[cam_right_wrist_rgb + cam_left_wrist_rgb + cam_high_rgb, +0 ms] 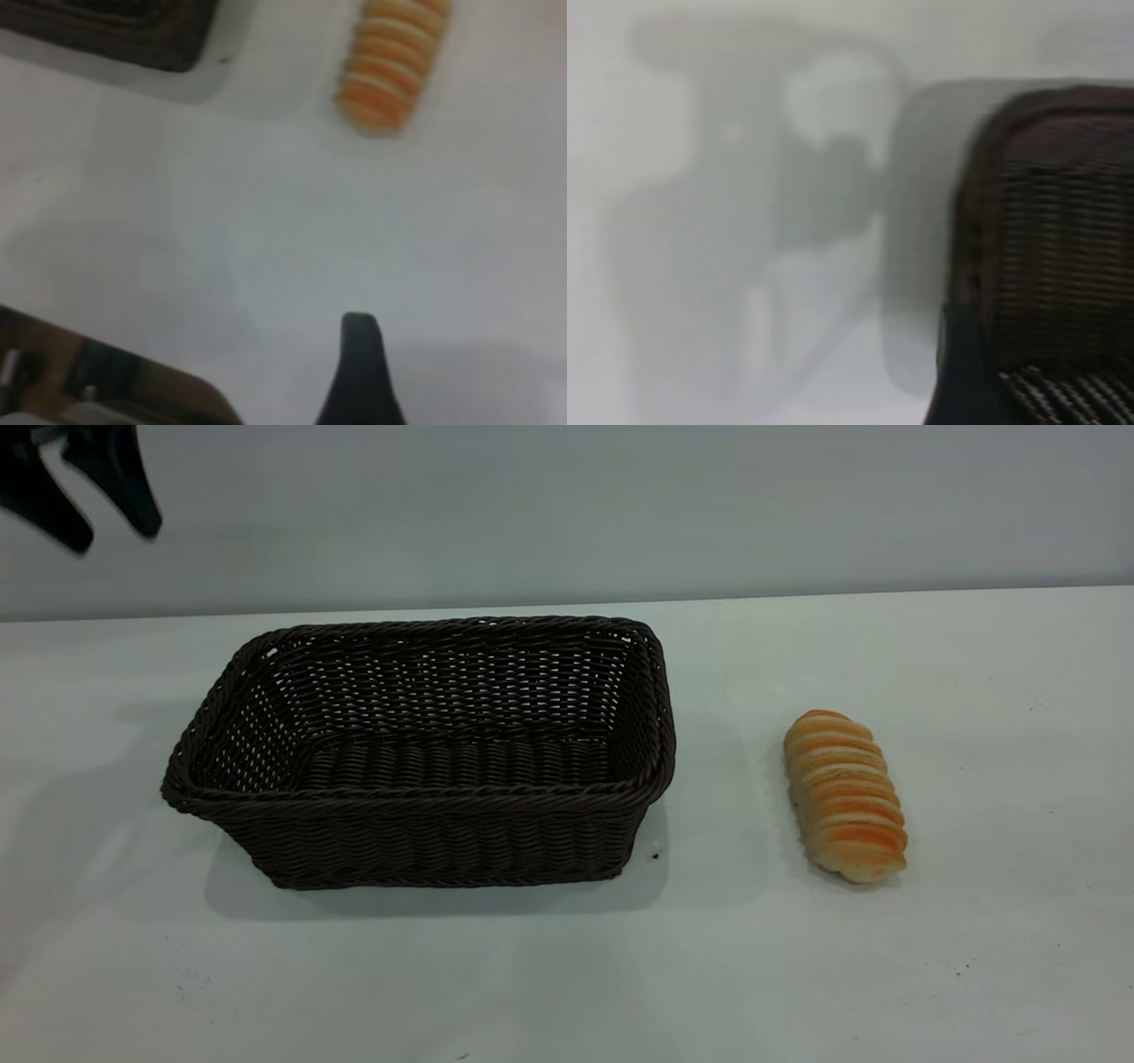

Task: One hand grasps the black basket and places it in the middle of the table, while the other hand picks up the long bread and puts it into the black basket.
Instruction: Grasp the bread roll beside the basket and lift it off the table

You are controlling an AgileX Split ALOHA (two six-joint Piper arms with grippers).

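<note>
The black basket [425, 753] stands empty on the white table [567, 974], left of centre. One end of it also shows in the left wrist view [1050, 221]. The long bread [844, 795] lies on the table to the right of the basket, clear of it; it also shows in the right wrist view [392, 60]. My left gripper [115, 531] hangs high at the far left, above and behind the basket, open and empty. My right gripper [403, 372] is out of the exterior view; one dark finger [359, 372] shows over bare table, well short of the bread, a brown and black object to its left.
A grey wall runs behind the table's far edge [567, 607]. Bare white tabletop lies between basket and bread, in front of both, and to the right of the bread. A corner of the basket [124, 35] shows in the right wrist view.
</note>
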